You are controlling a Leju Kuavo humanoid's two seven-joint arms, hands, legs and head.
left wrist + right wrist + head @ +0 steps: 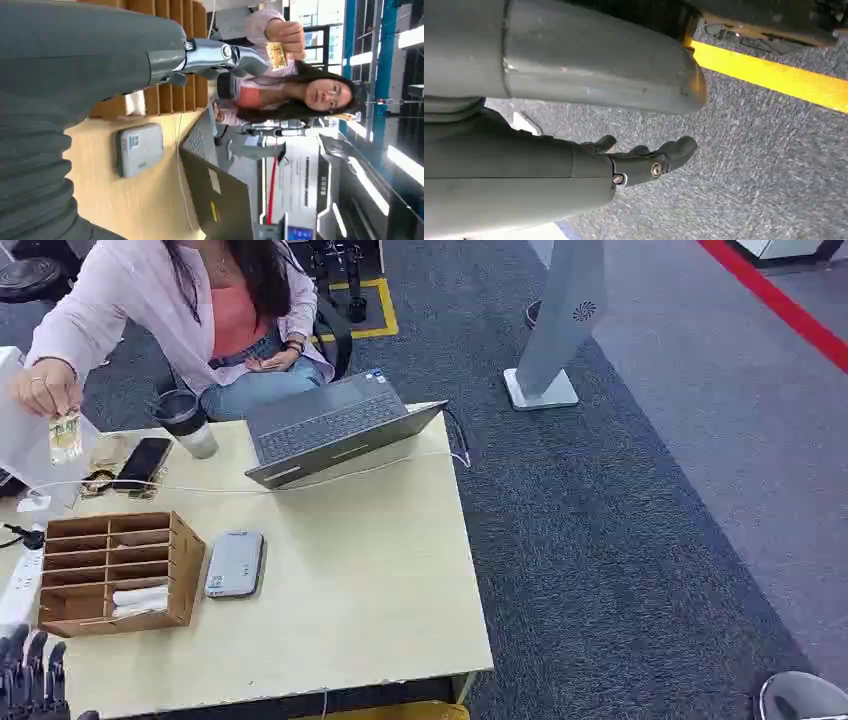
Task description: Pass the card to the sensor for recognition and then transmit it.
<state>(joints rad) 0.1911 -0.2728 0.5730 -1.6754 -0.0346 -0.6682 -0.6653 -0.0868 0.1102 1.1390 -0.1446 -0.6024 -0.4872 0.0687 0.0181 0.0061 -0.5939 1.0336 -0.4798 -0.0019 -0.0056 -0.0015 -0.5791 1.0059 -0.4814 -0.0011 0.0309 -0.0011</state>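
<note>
A person seated behind the table holds up a small yellowish card [65,435] in their hand at the table's far left; the left wrist view shows the card [276,55] just beyond my thumb, apart from it. The grey flat sensor [235,563] lies on the tabletop beside a wooden organizer; it also appears as the sensor [140,149]. My left hand [30,680] is at the table's near left corner with its fingers apart and holds nothing; the left wrist view also shows this hand [215,57]. My right hand [644,160] hangs over the carpet, fingers stretched, empty.
A wooden organizer [115,570] stands left of the sensor. An open laptop [330,425], a cup [185,420], a phone [143,462] and a white cable lie at the back. A power strip [20,585] runs along the left edge. A white stand [560,320] is on the carpet.
</note>
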